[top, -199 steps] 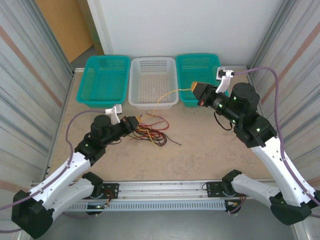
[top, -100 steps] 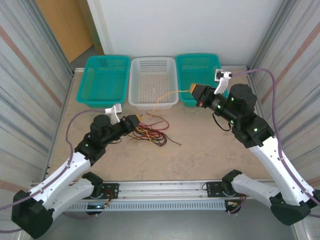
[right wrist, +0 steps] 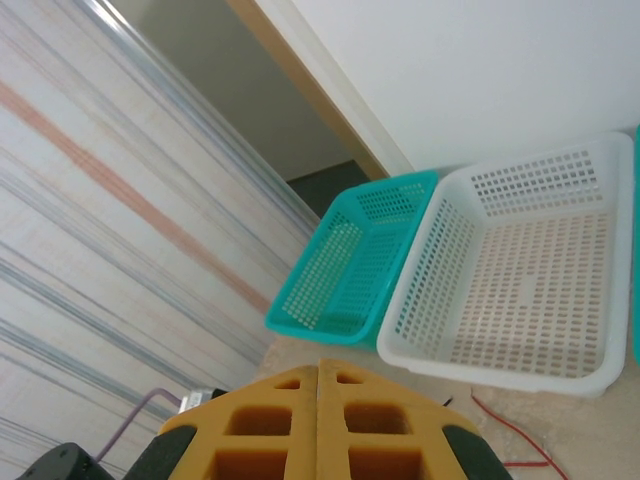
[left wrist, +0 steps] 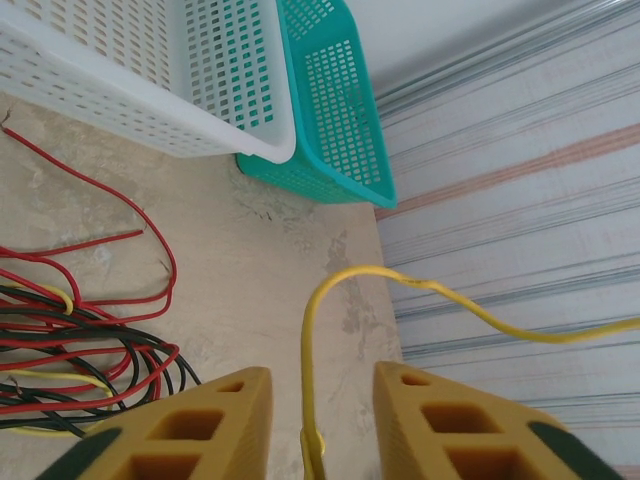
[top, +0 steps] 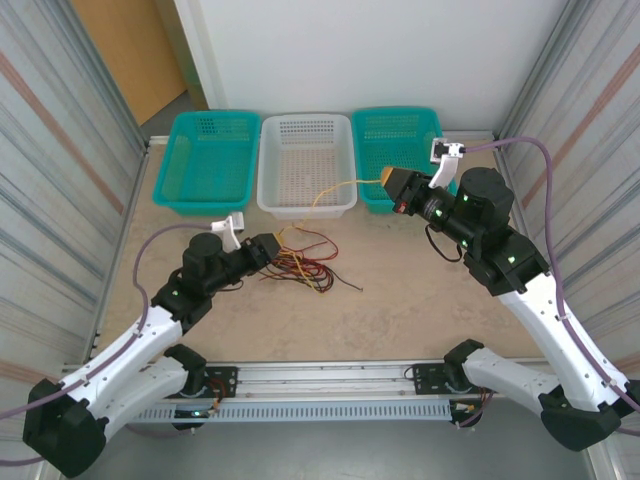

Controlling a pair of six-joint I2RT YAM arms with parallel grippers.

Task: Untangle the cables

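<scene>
Opening from a closed pinch, the left gripper (left wrist: 320, 376) now stood with its jaws narrowly apart, the yellow cable (left wrist: 305, 350) running loose between them rather than clamped. That freed the strand to be drawn out by the right gripper (right wrist: 317, 372), which was shut tight and, seen from above, held the strand's far end raised near the white basket (top: 305, 206). Its low end likely still ran into the red and black cables (top: 300, 262), heaped on the table (top: 400, 290) just beside the left gripper. Those loops could snag it. Teal baskets (top: 175, 170) flanked the white one.
</scene>
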